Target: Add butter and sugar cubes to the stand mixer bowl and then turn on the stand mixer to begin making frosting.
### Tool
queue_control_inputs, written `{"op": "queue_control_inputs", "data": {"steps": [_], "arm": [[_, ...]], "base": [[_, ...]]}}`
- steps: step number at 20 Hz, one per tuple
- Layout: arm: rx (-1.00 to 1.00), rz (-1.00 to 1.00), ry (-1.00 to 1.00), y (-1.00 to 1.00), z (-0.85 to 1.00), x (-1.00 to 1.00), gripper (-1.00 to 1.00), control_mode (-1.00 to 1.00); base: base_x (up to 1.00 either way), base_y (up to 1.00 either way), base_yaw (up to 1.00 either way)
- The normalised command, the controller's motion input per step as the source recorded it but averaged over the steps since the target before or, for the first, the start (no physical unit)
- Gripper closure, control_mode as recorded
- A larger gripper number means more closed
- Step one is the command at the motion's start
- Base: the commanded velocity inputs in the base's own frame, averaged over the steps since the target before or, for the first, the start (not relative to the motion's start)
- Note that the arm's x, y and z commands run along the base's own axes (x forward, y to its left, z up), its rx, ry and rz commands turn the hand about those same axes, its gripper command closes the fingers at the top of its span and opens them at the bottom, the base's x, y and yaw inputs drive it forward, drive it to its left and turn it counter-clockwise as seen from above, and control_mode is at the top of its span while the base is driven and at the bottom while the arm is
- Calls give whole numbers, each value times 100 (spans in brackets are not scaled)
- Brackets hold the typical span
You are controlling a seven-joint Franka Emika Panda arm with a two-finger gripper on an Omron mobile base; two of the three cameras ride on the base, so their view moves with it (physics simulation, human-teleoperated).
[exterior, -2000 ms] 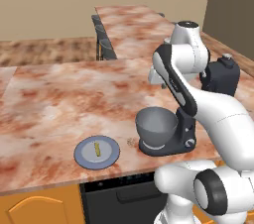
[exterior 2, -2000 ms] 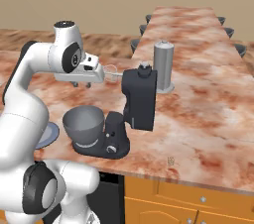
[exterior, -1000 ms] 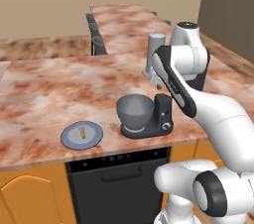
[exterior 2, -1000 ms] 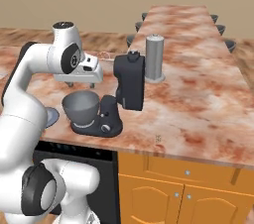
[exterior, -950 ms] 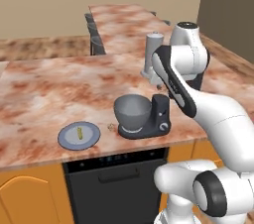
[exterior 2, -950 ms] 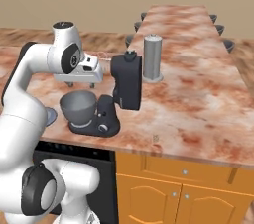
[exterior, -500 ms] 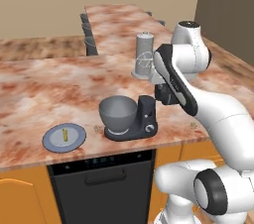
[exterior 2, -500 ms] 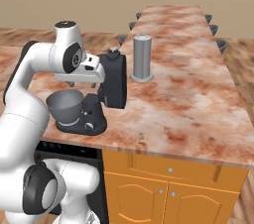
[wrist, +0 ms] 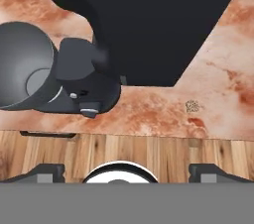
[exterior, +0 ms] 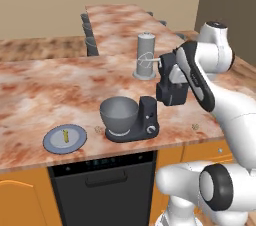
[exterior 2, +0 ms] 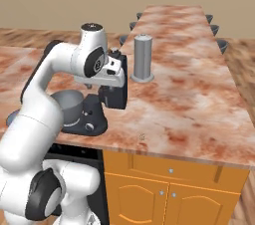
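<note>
There, tall grey cylinder (exterior: pixel 146 56) behind stand mixer (exterior: pixel 150 115), plate (exterior: pixel 53 141) beside.

On the counter (exterior: pixel 45 95), the plate (exterior: pixel 52 142) with the butter (exterior: pixel 64 135) lies left of the stand mixer bowl (exterior: pixel 119 114); one sugar cube (exterior: pixel 98 129), it seems, lies between them, the other right of the stand mixer.
</note>
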Motion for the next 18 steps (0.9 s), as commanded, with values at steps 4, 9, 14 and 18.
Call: {"op": "queue_control_inputs", "data": {"steps": [4, 9, 14, 18], "arm": [[7, 5, 0, -99, -9, 0, -100, -100], [2, 13, 0, -93, -25, 0, -100, -100], [0, 12, 0, -36, -46, 0, -100, -100], [0, 5, 0, -3, -55, 0, -100, -100]], "base": [[0, 0, 0], [0, 0, 0], [0, 0, 0], [0, 0, 0]]}}
